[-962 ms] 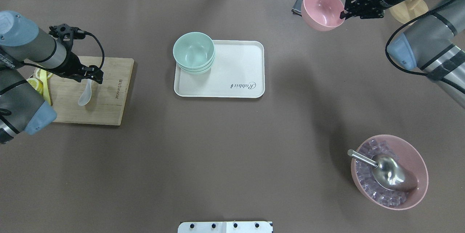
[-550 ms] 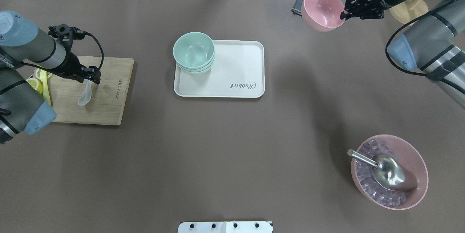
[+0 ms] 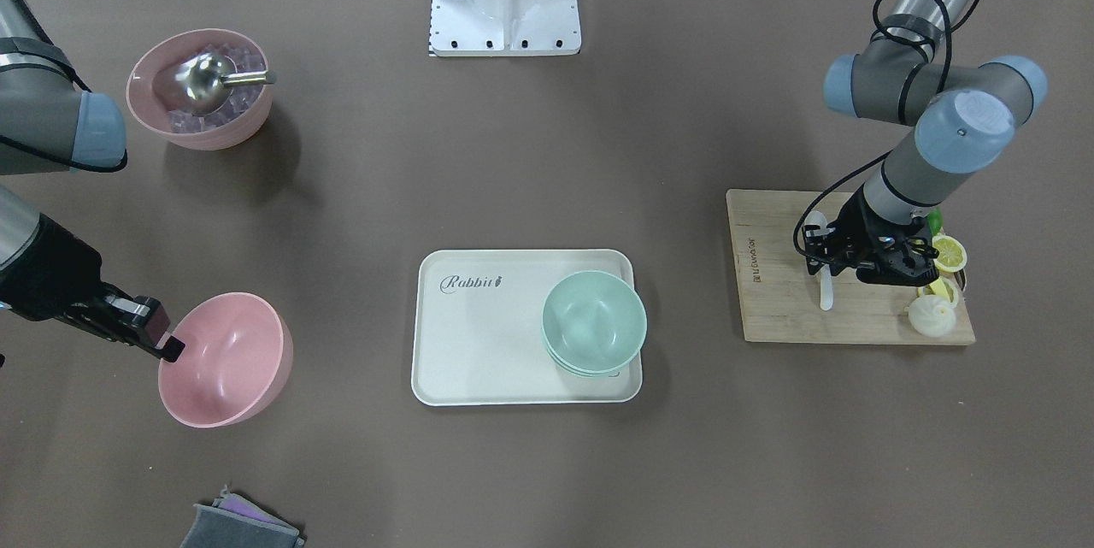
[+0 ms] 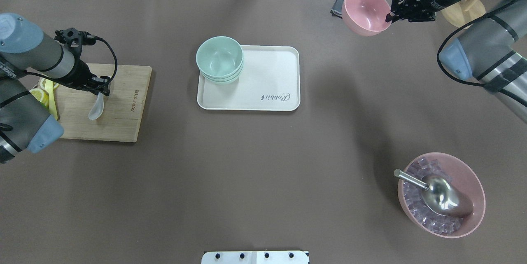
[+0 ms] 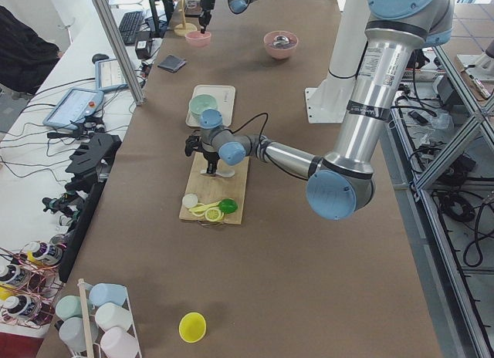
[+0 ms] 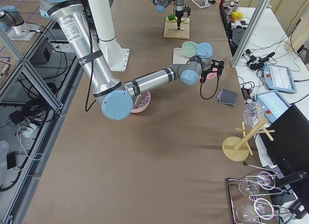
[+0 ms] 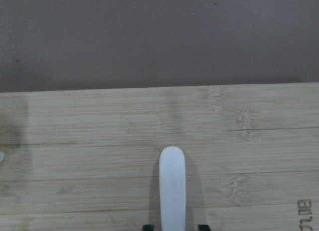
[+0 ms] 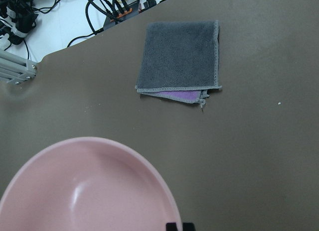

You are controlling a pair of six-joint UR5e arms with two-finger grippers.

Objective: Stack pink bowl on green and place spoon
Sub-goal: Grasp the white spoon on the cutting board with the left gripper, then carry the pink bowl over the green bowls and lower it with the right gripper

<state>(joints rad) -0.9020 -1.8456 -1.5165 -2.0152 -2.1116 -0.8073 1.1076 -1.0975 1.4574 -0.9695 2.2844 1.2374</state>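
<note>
The plain pink bowl (image 4: 366, 10) hangs tilted at the table's far right. My right gripper (image 4: 389, 17) is shut on its rim, as the front-facing view (image 3: 167, 349) also shows. The mint-green bowls (image 4: 219, 59) stand nested on a corner of the white tray (image 4: 267, 87). The white spoon (image 4: 96, 109) lies on the wooden cutting board (image 4: 119, 124). My left gripper (image 4: 102, 90) is down over the spoon's handle. In the left wrist view the jaws stand on either side of the handle (image 7: 173, 191) with small gaps.
A second pink bowl (image 4: 481, 204) with ice cubes and a steel scoop stands near right. Lemon slices (image 4: 41, 95) lie at the board's left edge. A grey cloth (image 8: 179, 54) lies beyond the held bowl. A wooden stand (image 4: 465, 10) is at the far right.
My left gripper's jaws have narrowed around the spoon's handle. The right gripper and the pink bowl have hardly moved.
</note>
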